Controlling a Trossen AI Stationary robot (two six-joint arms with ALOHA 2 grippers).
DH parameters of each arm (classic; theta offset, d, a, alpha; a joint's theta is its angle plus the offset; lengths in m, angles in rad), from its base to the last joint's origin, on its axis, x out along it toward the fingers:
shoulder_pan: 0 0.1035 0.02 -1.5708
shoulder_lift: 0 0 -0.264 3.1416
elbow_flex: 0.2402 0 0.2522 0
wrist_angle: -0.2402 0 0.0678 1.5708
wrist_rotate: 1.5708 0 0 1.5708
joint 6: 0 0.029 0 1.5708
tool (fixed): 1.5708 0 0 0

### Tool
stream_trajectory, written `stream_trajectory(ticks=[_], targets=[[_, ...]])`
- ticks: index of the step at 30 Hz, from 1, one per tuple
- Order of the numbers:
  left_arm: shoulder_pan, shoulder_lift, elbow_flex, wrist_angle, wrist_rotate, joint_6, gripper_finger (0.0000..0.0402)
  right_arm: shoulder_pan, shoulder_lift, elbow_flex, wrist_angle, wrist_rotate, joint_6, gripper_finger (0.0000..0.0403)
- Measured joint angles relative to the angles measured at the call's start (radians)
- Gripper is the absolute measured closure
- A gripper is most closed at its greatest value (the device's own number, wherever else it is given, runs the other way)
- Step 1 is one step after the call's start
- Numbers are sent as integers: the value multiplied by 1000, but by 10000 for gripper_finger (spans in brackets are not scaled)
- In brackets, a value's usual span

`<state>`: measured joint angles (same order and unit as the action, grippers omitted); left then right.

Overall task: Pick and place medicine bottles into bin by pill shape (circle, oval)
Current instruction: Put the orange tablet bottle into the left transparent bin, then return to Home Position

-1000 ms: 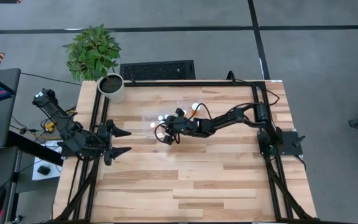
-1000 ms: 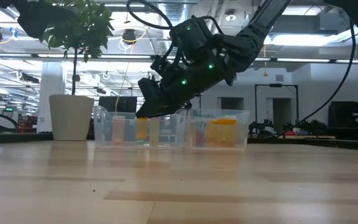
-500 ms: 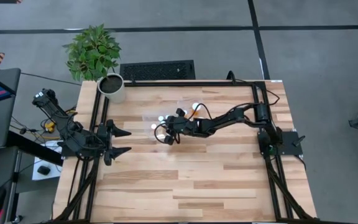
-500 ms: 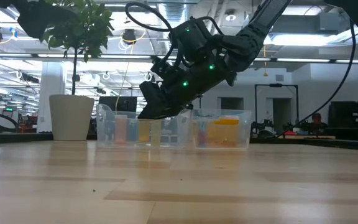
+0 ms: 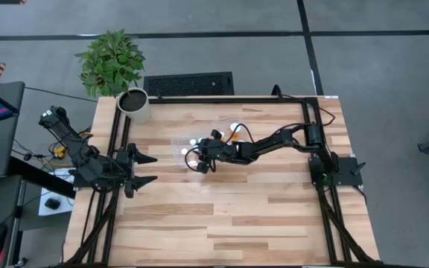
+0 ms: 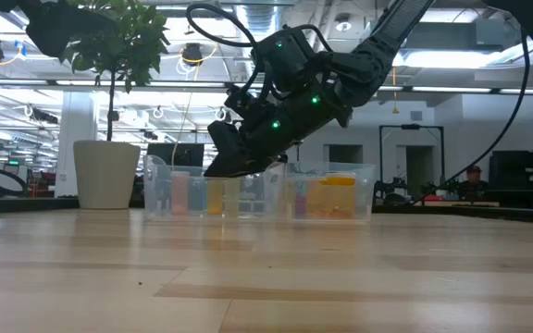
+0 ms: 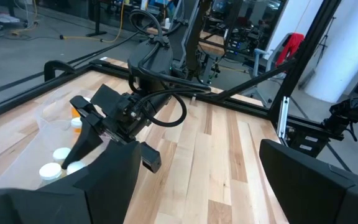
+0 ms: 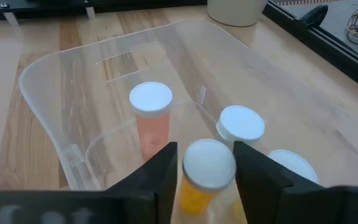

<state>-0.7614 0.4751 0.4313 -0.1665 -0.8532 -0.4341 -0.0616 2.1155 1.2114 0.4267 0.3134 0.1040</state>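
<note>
While its fingers straddle a white-capped bottle (image 8: 208, 174) with slight gaps either side, the right gripper (image 8: 204, 171) hangs low over the clear bin (image 8: 55, 68), jaws parted and not clamping. Three more capped bottles (image 8: 150, 118) stand upright around it in the same compartment. Left gripper (image 5: 146, 170) waits at the table's (image 5: 237, 216) left edge, jaws spread wide and empty.

Pill shapes inside medicine bottles (image 8: 151, 118) too small to tell
</note>
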Motion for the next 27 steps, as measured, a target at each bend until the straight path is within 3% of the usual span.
stream_trajectory(ticks=[8,21,27], targets=[[0,0,0,0,0,0,79,0,0,0,1,-2,-6,211],[0,0,0,4,0,0,79,14,-7,74,-111,-6,-33,208],[0,0,0,50,1,3,79,28,-37,122,-187,-58,-36,203]])
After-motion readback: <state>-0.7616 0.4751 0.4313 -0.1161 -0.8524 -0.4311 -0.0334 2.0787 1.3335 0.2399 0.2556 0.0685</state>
